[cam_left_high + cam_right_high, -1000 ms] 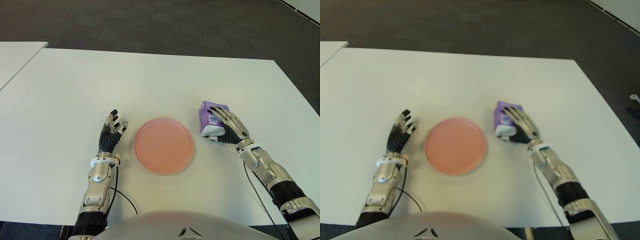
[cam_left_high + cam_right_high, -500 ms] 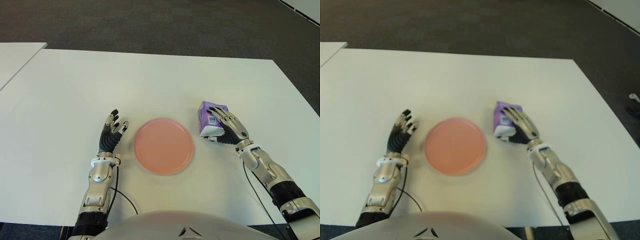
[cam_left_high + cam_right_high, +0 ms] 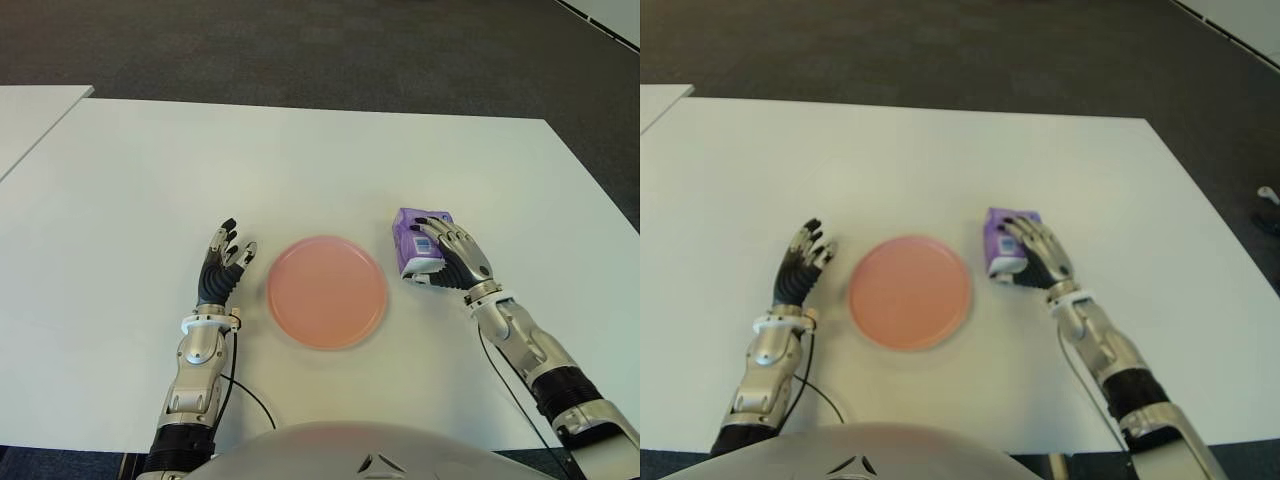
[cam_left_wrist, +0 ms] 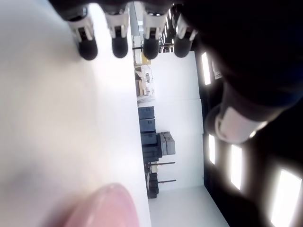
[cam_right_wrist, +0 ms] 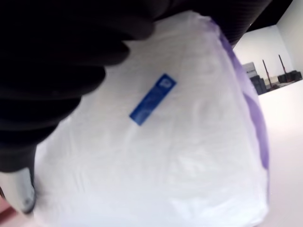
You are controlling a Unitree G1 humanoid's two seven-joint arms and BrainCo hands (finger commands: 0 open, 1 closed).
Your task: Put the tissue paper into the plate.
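- The left hand (image 4: 156,28) fills one side of the picture, seen from close by as a dark shape.
- Four black fingertips (image 4: 88,49) stand in a row, stretched out straight and holding nothing, close over the white table (image 4: 52,132).
- The thumb (image 4: 236,123), with its pale tip, juts apart from the row.
- A curved pink edge of the plate (image 4: 106,208) shows, blurred.

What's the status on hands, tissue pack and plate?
Right hand closing on tissue pack, right of pink plate. Left hand open, left of plate. Nothing between pack and plate.
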